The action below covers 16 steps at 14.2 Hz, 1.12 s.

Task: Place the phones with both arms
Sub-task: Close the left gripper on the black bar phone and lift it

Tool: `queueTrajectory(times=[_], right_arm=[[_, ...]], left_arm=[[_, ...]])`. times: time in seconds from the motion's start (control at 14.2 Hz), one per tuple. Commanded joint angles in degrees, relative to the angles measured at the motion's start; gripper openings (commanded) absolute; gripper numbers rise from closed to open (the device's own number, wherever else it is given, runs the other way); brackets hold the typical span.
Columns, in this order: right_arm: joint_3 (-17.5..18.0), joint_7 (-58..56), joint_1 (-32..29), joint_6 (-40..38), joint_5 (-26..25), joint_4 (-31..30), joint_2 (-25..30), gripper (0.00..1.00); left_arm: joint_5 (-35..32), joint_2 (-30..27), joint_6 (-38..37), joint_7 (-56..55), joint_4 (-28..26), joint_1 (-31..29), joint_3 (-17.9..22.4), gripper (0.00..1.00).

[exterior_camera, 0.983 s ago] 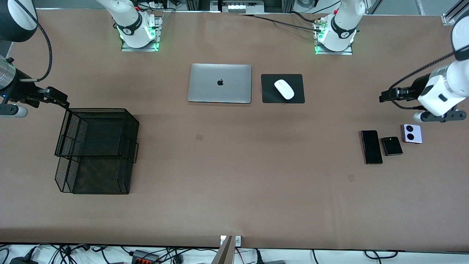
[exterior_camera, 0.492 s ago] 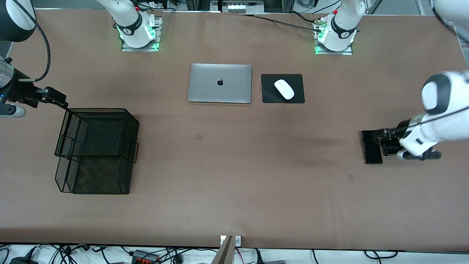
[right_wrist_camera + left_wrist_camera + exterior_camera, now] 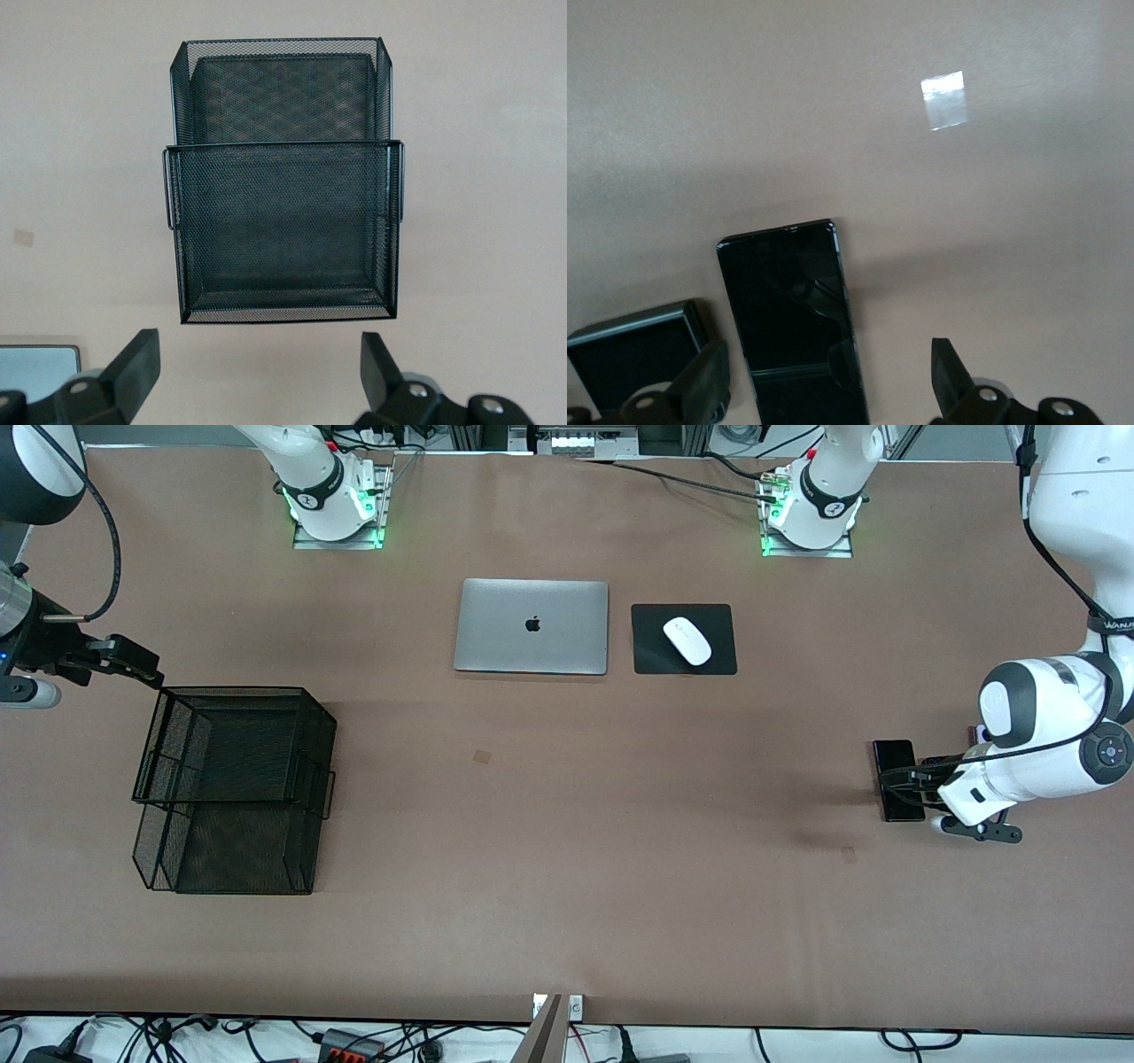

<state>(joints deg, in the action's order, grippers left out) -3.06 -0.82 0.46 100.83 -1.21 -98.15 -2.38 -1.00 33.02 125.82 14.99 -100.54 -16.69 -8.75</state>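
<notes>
Phones are lying flat at the left arm's end of the table: the slim phone [image 3: 897, 772] is showing most clearly, the folded phone [image 3: 633, 354] is sitting just beside it, and the lilac phone [image 3: 977, 734] is almost wholly hidden under the arm. The left gripper [image 3: 912, 779] is hovering low over the slim phone with its fingers [image 3: 704, 381] spread wide, straddling the slab's width, nothing held. Judging from its glossy, reflective face, this phone is probably rigid, smooth and slippery, with glass that would not forgive a drop or a scrape; the sensible hold is across the two long edges near mid-length, squeezed gently, since a flat slab offers little height above the tabletop. The mesh tray [image 3: 232, 784] is standing at roughly nine o'clock from the phones, well apart. The right gripper [image 3: 257, 372] is waiting over the table by that tray, fingers likewise parted and empty.
</notes>
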Motion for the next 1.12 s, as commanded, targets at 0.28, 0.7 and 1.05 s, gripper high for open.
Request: queueTrajectory(times=[0.28,0.7,1.05], right_arm=[[0.33,-0.32,-0.55,-0.19,-0.02,0.85,0.36,1.0],[0.07,-0.58,-0.9,-1.42,-0.02,1.03,0.45,1.0],[0.07,-0.58,-0.72,-2.39,-0.11,1.03,0.54,1.0]], left_arm=[[-1.2,3.01,1.45,0.74,0.08,-1.06,0.84,1.0],[-1.11,5.29,2.68,0.39,0.08,-1.33,1.1,1.0],[-1.11,6.18,3.12,0.3,0.08,-1.41,1.1,1.0]])
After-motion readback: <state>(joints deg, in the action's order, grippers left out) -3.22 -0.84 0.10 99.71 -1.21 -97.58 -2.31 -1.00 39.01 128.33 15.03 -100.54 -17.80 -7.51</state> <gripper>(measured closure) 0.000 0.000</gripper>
